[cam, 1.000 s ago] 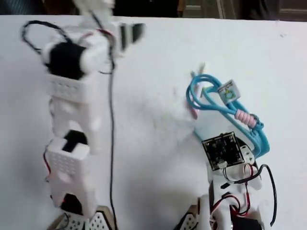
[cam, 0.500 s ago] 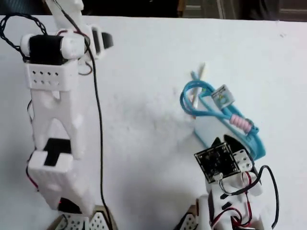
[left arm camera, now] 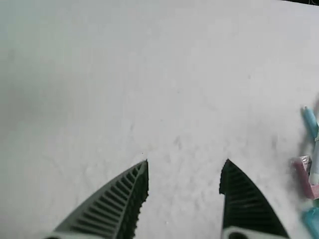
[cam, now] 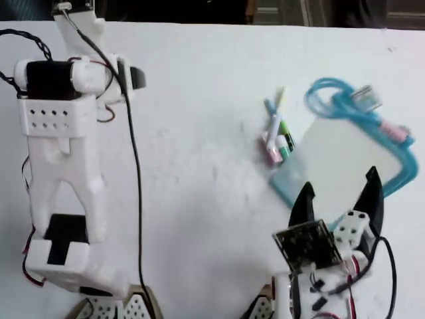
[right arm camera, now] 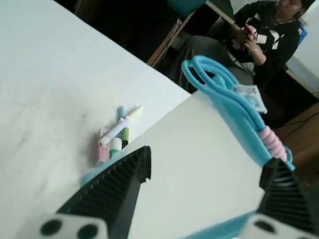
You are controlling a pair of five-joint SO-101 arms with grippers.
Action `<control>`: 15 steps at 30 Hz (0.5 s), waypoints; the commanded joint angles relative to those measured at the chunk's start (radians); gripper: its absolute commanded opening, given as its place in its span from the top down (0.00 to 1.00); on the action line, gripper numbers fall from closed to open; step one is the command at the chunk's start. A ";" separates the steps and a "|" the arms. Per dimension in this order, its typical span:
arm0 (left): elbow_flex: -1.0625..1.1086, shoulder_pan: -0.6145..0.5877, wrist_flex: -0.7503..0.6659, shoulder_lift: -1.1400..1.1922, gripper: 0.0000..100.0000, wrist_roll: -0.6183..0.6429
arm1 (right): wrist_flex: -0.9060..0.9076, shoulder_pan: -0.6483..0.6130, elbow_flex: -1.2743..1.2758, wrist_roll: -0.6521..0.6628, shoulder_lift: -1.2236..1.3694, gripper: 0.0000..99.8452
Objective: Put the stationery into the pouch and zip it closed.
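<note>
The pouch (cam: 335, 156), white with a blue rim, lies flat at the right of the table. Its blue strap (cam: 329, 93), a tag (cam: 366, 97) and pink beads (cam: 396, 130) trail off its far end. Several pens and markers (cam: 275, 130) lie bunched just left of it, touching its edge. My right gripper (cam: 339, 196) hangs open over the pouch's near edge, holding nothing. In the right wrist view the pouch (right arm camera: 199, 144) spans the space between the fingers of the right gripper (right arm camera: 207, 162), with the pens (right arm camera: 117, 139) beyond. My left gripper (left arm camera: 184, 181) is open above bare table, the pens (left arm camera: 310, 169) off to one side.
The left arm (cam: 60, 133) stands tall over the table's left side, with a black cable (cam: 136, 186) hanging from it. White tabletop (cam: 199, 166) lies bare between the arms. The table's far edge (cam: 219, 25) runs along the back.
The right gripper has opened and drawn back. The pouch, bunched up against it before, now lies flat and farther right, and the pens are uncovered. The left arm swung left.
</note>
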 commanded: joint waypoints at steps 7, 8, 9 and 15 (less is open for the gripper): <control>0.000 -0.007 -0.005 -0.048 0.76 -0.006 | 0.008 0.136 -0.069 0.008 0.024 0.65; 0.000 -0.005 -0.005 -0.048 0.76 -0.006 | 0.005 0.196 -0.034 0.008 0.041 0.65; 0.000 -0.004 -0.005 -0.048 0.76 -0.006 | 0.002 0.257 0.006 0.008 0.061 0.65; 0.032 0.081 -0.003 -0.048 0.76 -0.006 | -0.051 0.522 0.166 0.005 0.286 0.65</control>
